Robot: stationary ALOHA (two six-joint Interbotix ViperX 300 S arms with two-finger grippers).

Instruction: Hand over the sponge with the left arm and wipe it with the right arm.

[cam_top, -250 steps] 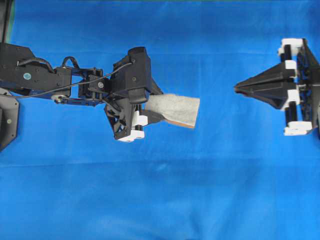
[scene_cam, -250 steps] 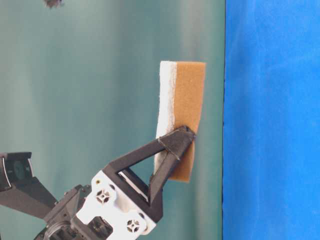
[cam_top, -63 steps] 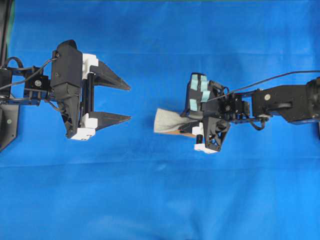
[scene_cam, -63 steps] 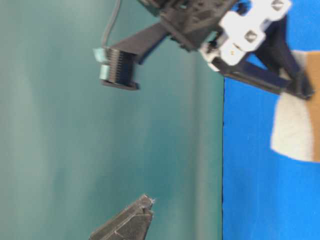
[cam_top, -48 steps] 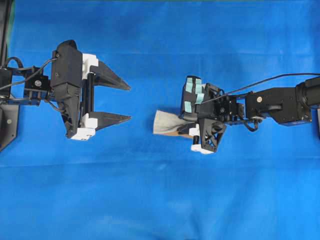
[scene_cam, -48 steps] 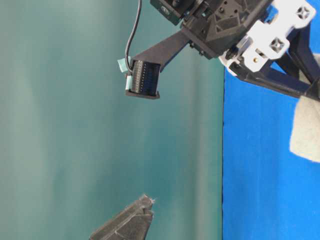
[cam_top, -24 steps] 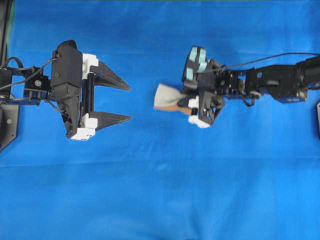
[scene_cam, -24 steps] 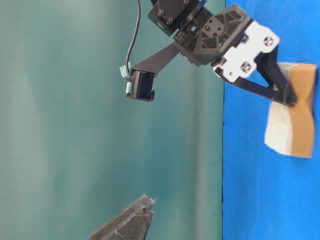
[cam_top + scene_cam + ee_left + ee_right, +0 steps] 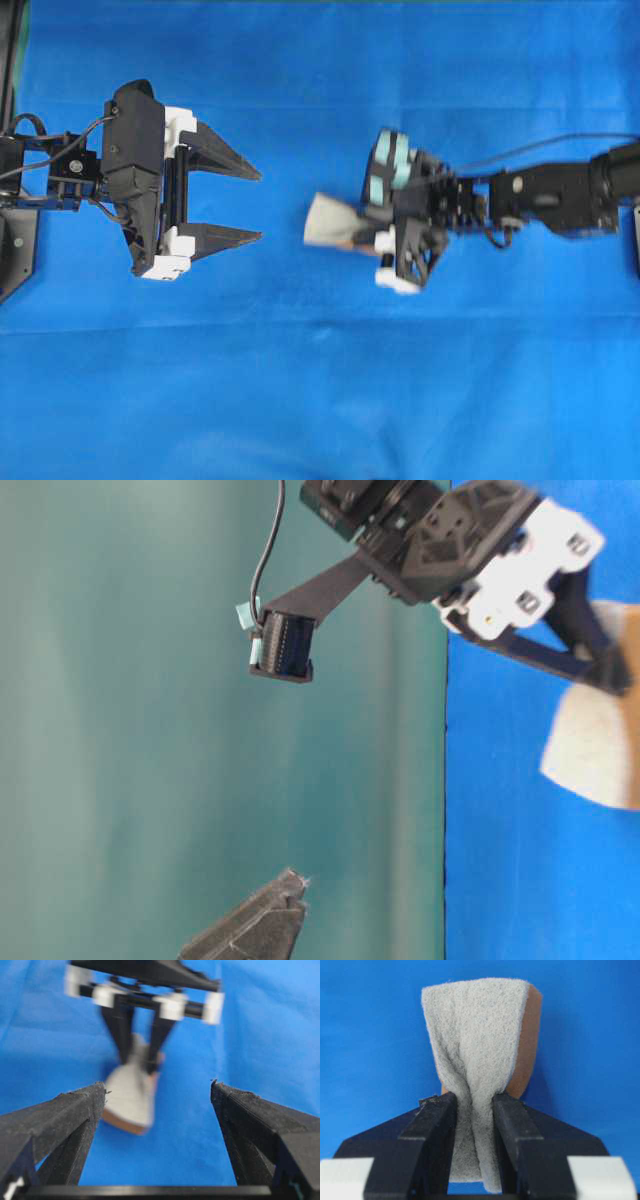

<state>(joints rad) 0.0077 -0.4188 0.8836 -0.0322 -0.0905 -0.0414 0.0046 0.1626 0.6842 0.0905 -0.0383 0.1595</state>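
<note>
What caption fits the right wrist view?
Right tool pinches the grey-topped sponge, creasing it, above the blue cloth.

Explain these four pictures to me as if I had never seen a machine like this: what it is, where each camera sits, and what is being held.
This is a robot with two black arms facing each other over a blue cloth. Each arm ends in a two-fingered pincer.

One picture looks straight down from above. One looks from table height and appears turned on its side. The other two come from small cameras mounted on each arm's wrist, looking along its fingers.

The left pincer is open and holds nothing; its camera looks between its own fingers at the other arm.

The right pincer, the one with pale teal patches, is shut on a sponge, squeezing it in the middle. The sponge has a grey fuzzy face and an orange-brown backing.

Nothing else shows on the cloth.
</note>
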